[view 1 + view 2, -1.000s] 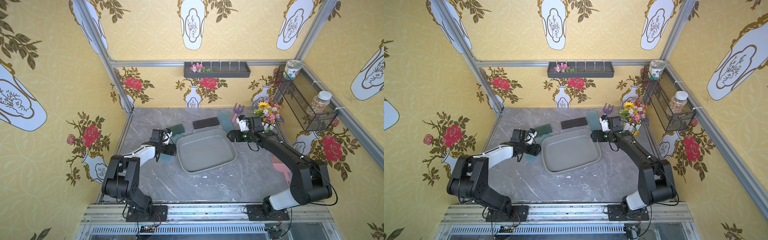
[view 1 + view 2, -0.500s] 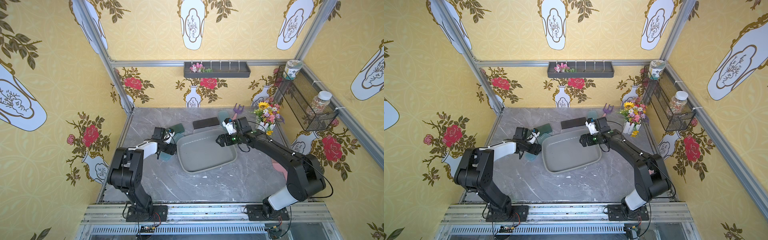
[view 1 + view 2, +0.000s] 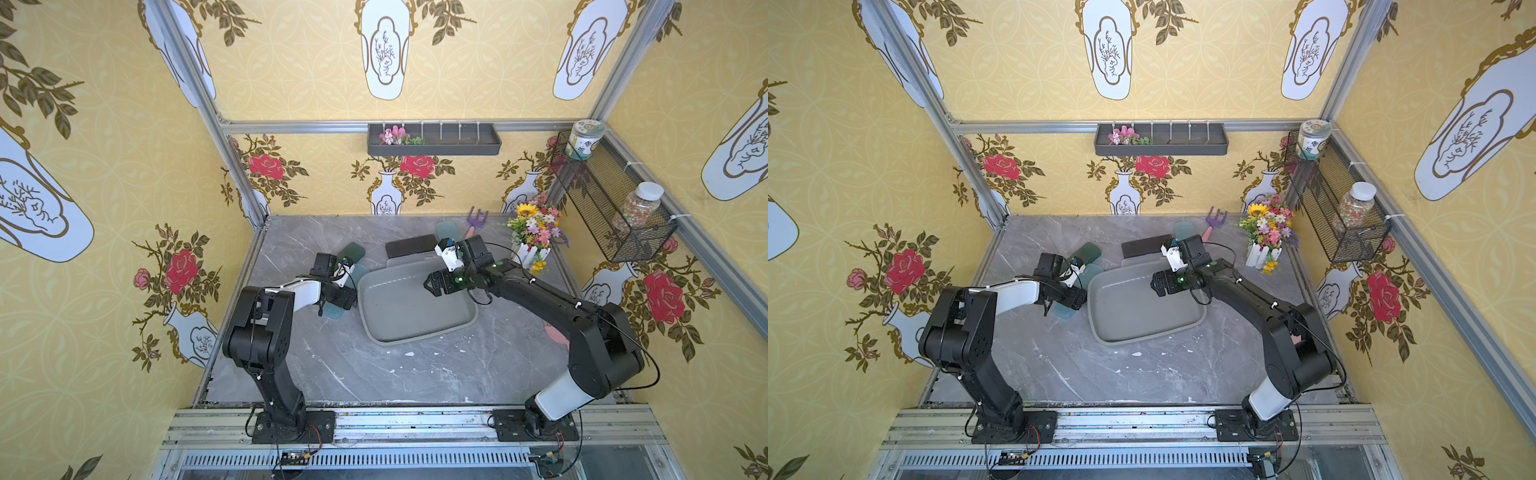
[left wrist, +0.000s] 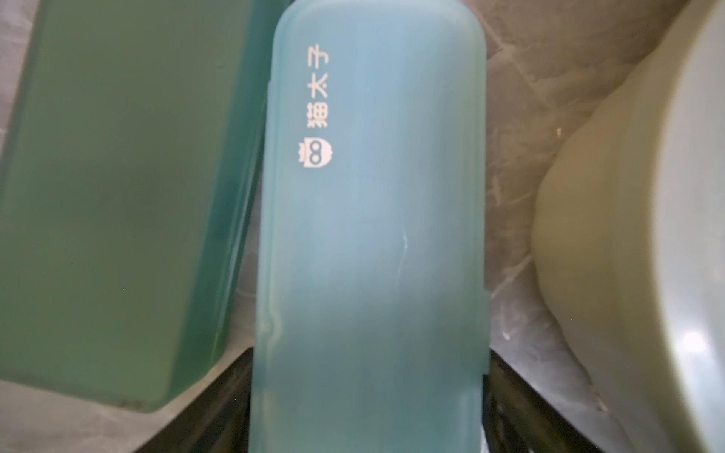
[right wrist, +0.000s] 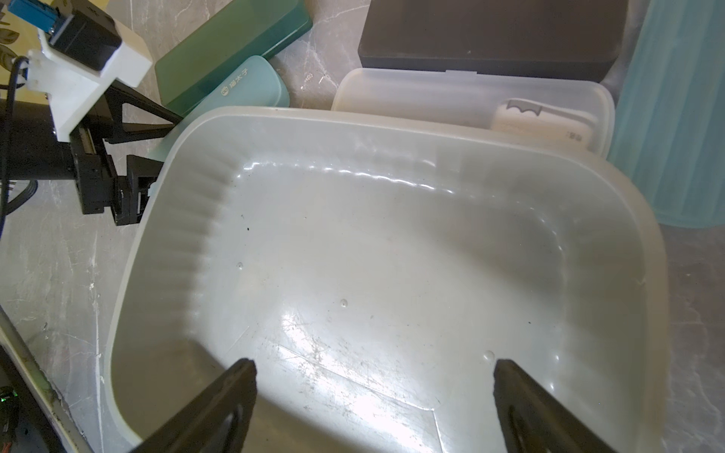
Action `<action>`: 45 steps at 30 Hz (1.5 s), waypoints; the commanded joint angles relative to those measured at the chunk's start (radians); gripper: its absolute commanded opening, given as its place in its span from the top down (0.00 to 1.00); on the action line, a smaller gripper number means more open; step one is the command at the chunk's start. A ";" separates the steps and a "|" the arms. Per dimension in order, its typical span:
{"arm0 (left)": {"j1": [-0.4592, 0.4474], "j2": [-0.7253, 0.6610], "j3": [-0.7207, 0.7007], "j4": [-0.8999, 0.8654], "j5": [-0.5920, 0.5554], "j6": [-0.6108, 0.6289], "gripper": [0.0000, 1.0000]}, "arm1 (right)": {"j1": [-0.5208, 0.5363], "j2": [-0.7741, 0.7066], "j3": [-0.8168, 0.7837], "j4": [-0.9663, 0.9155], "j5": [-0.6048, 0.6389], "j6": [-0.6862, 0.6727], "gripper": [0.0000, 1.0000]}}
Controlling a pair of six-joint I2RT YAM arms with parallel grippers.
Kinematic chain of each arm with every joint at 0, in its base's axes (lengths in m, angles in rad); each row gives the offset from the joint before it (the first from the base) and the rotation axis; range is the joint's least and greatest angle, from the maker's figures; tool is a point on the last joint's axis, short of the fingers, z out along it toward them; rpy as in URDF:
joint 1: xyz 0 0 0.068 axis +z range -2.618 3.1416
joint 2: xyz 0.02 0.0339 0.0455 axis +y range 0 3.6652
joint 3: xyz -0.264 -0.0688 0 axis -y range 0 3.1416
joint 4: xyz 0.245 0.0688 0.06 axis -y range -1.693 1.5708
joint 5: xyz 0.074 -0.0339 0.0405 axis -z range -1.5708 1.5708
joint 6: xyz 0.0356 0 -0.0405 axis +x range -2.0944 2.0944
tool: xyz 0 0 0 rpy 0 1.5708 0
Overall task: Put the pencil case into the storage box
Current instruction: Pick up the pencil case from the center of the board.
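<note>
The dark green pencil case (image 4: 117,196) lies flat on the grey marble table (image 3: 332,374), on the left gripper's (image 4: 368,361) side away from the storage box (image 3: 407,307). Just beside it, the light blue pencil case (image 4: 372,215) also lies on the table, outside the box and close to its rim. Its middle sits between the left gripper's fingers (image 4: 231,400), one along each long edge, and its white-printed end reaches out past the fingertips. Whether they press on the case or merely flank it cannot be told.

The right gripper (image 5: 372,362) hangs over the box's bare floor, its jaws spread wide with nothing between them. Beyond its fingertips, past the far rim, lies a clear pencil case (image 5: 451,94), with a black case (image 5: 490,35) behind that and a ribbed pale-blue case (image 5: 674,117) off to one side.
</note>
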State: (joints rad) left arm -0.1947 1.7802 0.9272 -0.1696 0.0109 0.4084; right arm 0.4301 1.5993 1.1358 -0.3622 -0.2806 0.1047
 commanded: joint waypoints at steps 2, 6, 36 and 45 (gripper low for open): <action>-0.014 0.034 0.000 -0.110 -0.074 -0.029 0.15 | 0.002 -0.004 0.002 0.028 0.016 0.002 0.03; -0.014 0.052 0.022 -0.124 -0.045 -0.066 0.29 | 0.002 -0.011 -0.010 0.031 0.018 0.003 0.03; -0.035 -0.133 -0.109 -0.056 -0.111 -0.204 0.25 | 0.021 -0.042 -0.027 0.032 0.002 0.026 0.03; -0.040 -0.195 -0.102 -0.062 -0.083 -0.224 0.25 | 0.028 -0.035 -0.020 0.035 -0.002 0.033 0.03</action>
State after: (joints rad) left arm -0.2329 1.5921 0.8242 -0.2314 -0.0940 0.1986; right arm 0.4553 1.5604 1.1095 -0.3580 -0.2726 0.1272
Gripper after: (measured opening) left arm 0.783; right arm 0.971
